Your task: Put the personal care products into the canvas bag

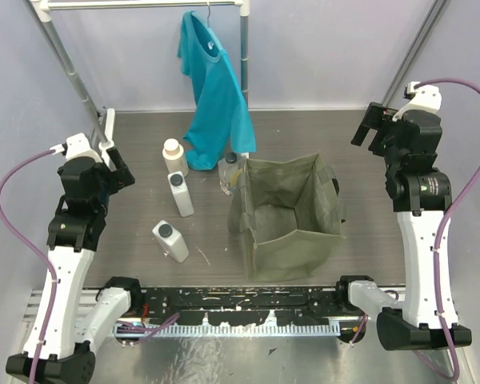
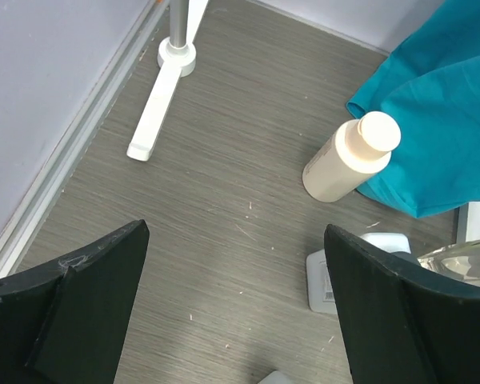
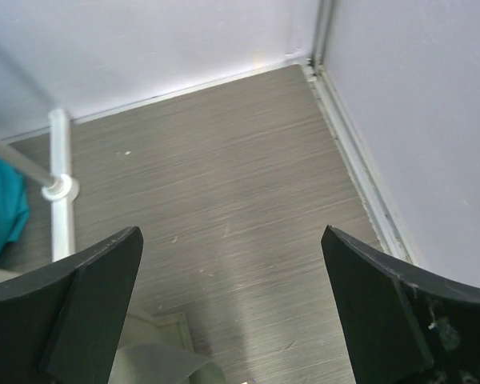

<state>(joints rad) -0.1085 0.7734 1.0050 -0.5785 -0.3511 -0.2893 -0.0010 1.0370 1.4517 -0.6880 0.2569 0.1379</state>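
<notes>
Four bottles stand on the grey table left of the bag: a white one with a beige round cap point(image 1: 174, 154), two white rectangular ones with grey caps point(image 1: 181, 194) point(image 1: 170, 240), and a clear one with a dark cap point(image 1: 230, 172). The olive canvas bag point(image 1: 292, 216) stands open at the centre right. My left gripper point(image 1: 122, 170) is open and empty, left of the bottles. In the left wrist view it point(image 2: 236, 230) hangs above bare table, with the beige-capped bottle point(image 2: 348, 160) ahead. My right gripper point(image 1: 370, 132) is open and empty, right of the bag and raised; in the right wrist view it point(image 3: 232, 232) shows the bag's edge point(image 3: 156, 360) below.
A teal T-shirt point(image 1: 216, 96) hangs from a white rack point(image 1: 144, 5) at the back, its hem touching the table by the bottles. The rack's feet point(image 2: 156, 112) point(image 3: 60, 208) rest on the table. Lilac walls close in the back and both sides.
</notes>
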